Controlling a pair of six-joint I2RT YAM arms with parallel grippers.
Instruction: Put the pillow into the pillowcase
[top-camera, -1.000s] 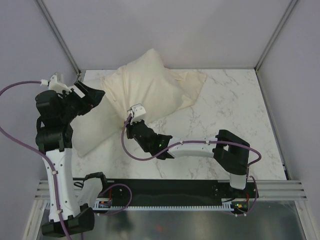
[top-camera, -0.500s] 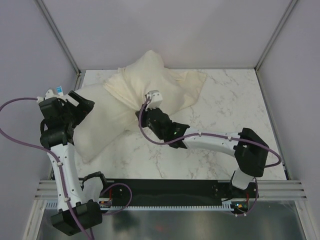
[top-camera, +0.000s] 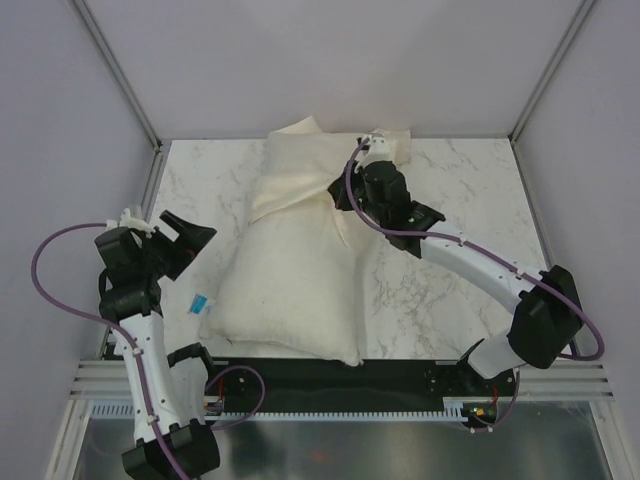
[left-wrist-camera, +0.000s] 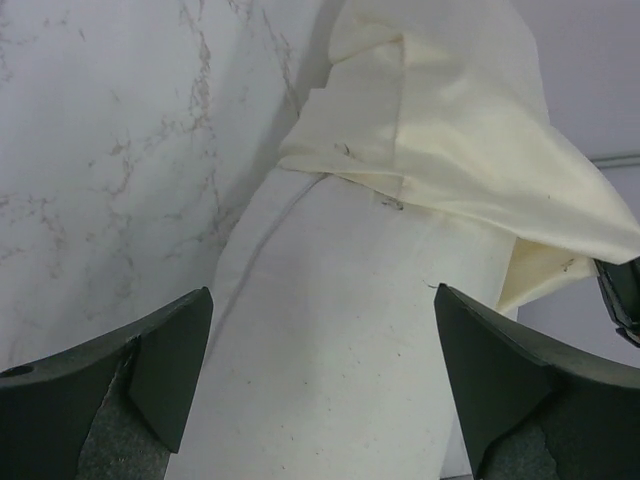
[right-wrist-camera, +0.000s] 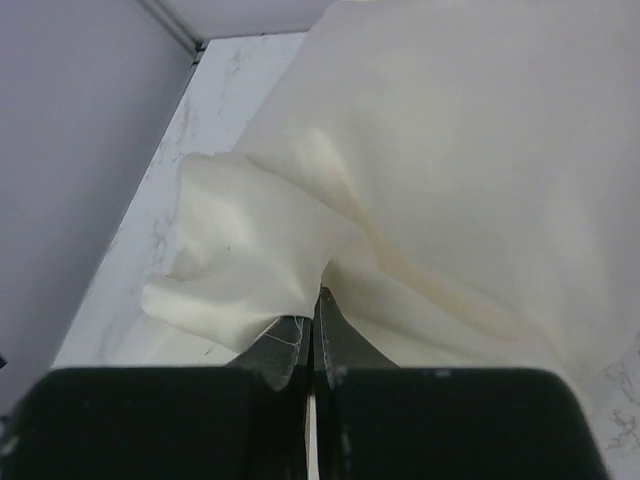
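The right gripper (right-wrist-camera: 312, 332) is pinched tight on a fold of the pillowcase (top-camera: 300, 165). In its wrist view the two fingers meet with thin cream cloth caught between them, and more loose cloth bunches up just beyond the tips. From above, this gripper sits at the far right side of the pillowcase, with its arm reaching far out over the table (top-camera: 460, 190) from the near right.

The left gripper (left-wrist-camera: 322, 300) stands wide open and holds nothing. In its wrist view the dark fingers (left-wrist-camera: 170, 360) spread apart at the bottom corners, and the pillow (top-camera: 290, 290) fills the space ahead of them. From above, this gripper hangs just left of the pillow, apart from it, over the left side of the table.

The pillow lies lengthwise down the middle of the table, running from the far edge toward the arms. Its far end is inside the pillowcase. The case's open edge crosses the pillow at a slant about a third of the way down. The rest of the pillow sticks out bare and plump, whiter than the case. Its near right corner reaches over the black rail (top-camera: 400, 378) at the table's near edge. A small blue tag (top-camera: 201, 301) shows just beside the pillow's near left corner.

A crumpled end of the pillowcase lies against the back edge of the table, behind the right gripper.
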